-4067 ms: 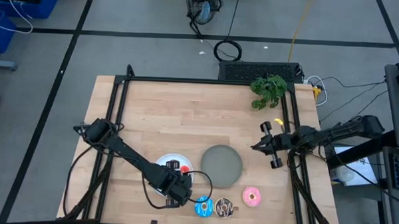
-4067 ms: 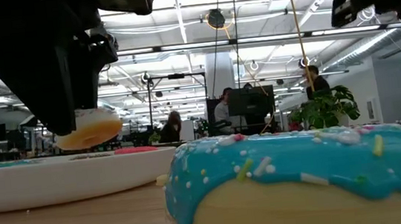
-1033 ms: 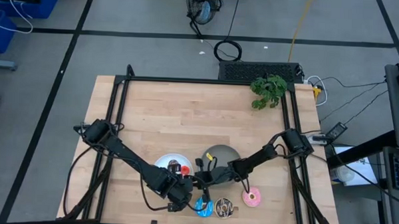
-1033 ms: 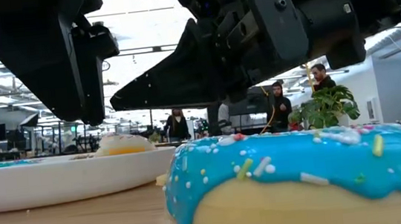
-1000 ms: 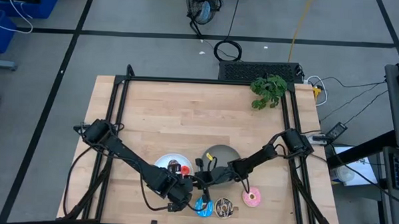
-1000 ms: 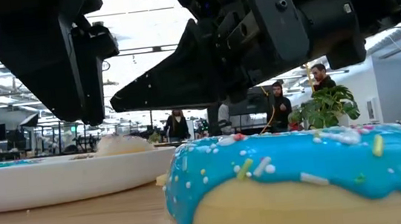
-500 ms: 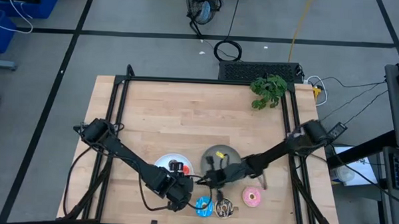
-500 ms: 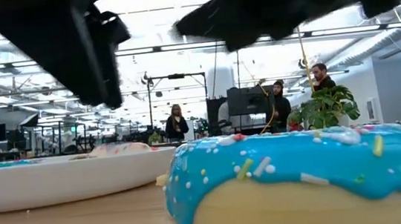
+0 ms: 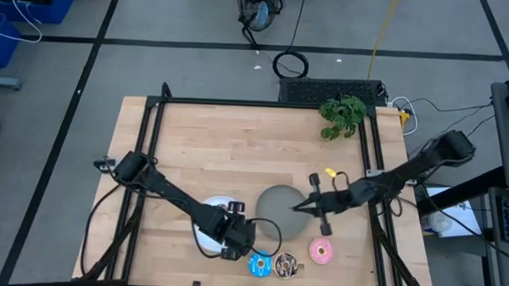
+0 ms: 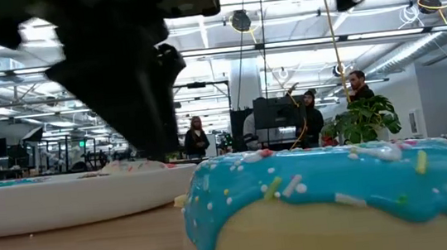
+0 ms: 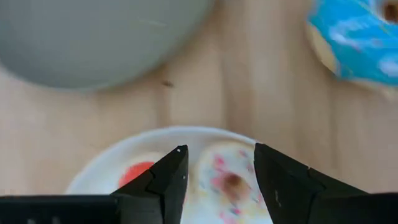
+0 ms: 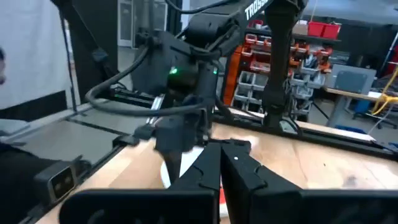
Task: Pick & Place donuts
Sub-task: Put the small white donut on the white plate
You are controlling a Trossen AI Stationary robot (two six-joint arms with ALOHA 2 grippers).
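My left gripper point(image 9: 234, 236) hangs open over the white plate point(image 9: 206, 211) near the table's near edge. In the left wrist view its fingers point(image 11: 217, 155) stand on either side of a tiny whitish-pink sprinkled donut point(image 11: 227, 182) lying on the plate point(image 11: 99, 168), beside a tiny red donut point(image 11: 135, 173). The bright blue donut point(image 9: 260, 264), brown sprinkled donut point(image 9: 286, 265) and pink donut point(image 9: 321, 250) lie flat on the wood. My right gripper point(image 9: 307, 204) is shut and empty, above the grey plate's point(image 9: 276, 213) right edge.
A green plant point(image 9: 342, 115) stands at the far right corner. The table's far half is bare wood. In the low view the blue donut point(image 10: 340, 200) fills the foreground, and the white plate point(image 10: 65, 200) lies to its left under the left arm. People stand in the room behind.
My right gripper has drawn away from the left gripper and the white plate, moving toward the table's right edge and rising, and now hangs at the grey plate's right side. My left gripper has shifted slightly to the right over the white plate. The whitish-pink sprinkled donut has gone from my left gripper down onto the white plate; the other donuts have stayed put.
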